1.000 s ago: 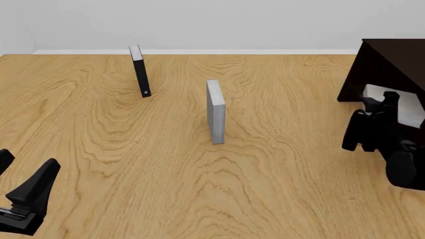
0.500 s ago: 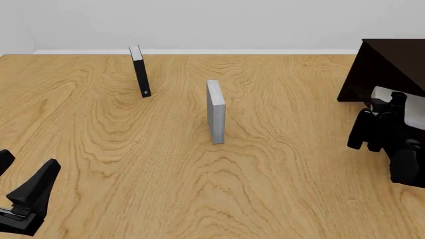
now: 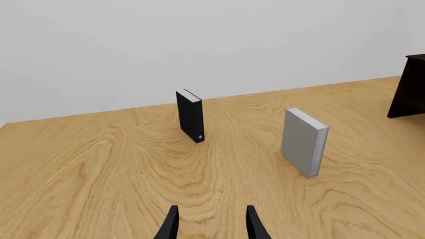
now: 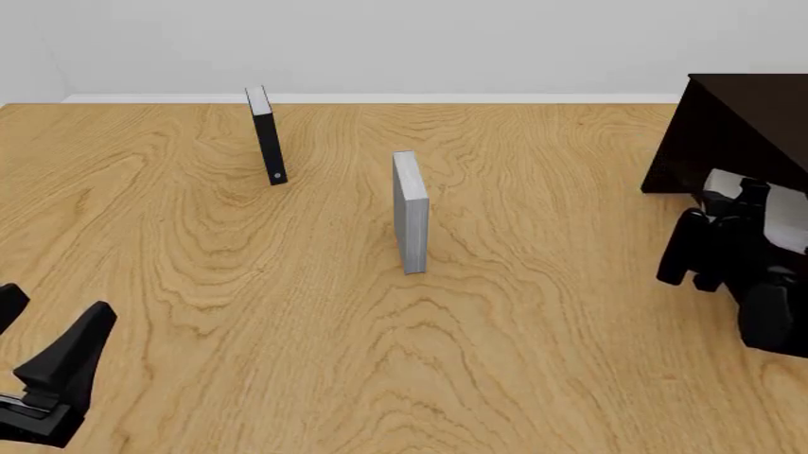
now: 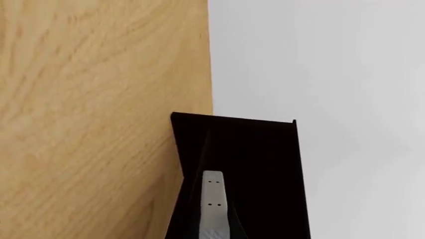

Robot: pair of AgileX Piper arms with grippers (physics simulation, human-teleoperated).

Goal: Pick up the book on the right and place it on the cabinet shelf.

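My right gripper [image 4: 747,200] is shut on the light-grey book [image 4: 789,218] and holds it off the table, right in front of the dark cabinet [image 4: 745,123] at the far right. The arm hides most of the book. In the right wrist view the book's pale edge [image 5: 212,199] points into the cabinet's dark opening [image 5: 265,164]; I cannot tell whether it touches the shelf. My left gripper [image 4: 44,326] is open and empty at the near left, and it also shows in the left wrist view [image 3: 212,226].
A narrower grey book [image 4: 410,213] stands upright mid-table, also in the left wrist view [image 3: 304,142]. A thin black book [image 4: 267,137] stands at the back left, also in the left wrist view [image 3: 190,116]. The cabinet's edge [image 3: 411,87] shows there too.
My right gripper carried the book a little to the right toward the cabinet, then eased back slightly. The left arm and both standing books have not moved.
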